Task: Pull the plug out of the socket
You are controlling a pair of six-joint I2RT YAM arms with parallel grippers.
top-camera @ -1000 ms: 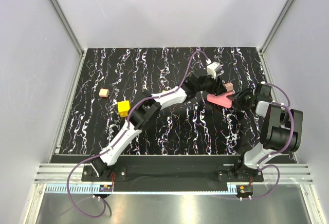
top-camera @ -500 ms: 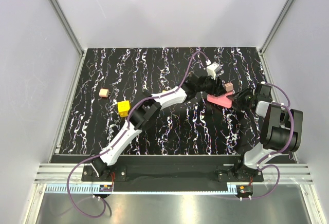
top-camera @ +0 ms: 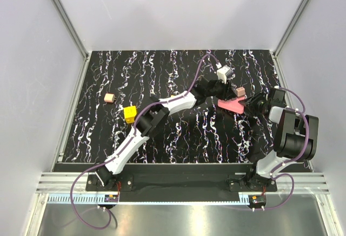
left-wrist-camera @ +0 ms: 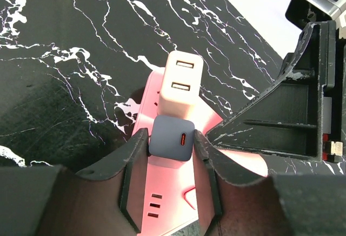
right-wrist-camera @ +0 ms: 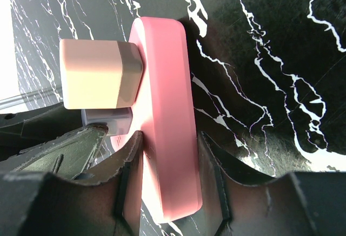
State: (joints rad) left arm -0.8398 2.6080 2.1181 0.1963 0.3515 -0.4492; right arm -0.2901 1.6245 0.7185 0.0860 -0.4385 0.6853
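Toward the worktop [top-camera: 162, 73]'s right edge, left hand [left-wrist-camera: 171, 139]: clenched on the grey plug [left-wrist-camera: 172, 136]'s flat sides.
Grey plug: seated in the pink socket strip [left-wrist-camera: 175, 209], just beside the beige plug [left-wrist-camera: 181, 82].
Right hand [right-wrist-camera: 168, 141]: grasping the strip's socket face and back.
Handling: small, rigid, smooth, probably tight-seated; grip low on its sides, pull straight out.

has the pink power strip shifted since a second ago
No: the pink power strip keeps its place against the yellow block in the top view.
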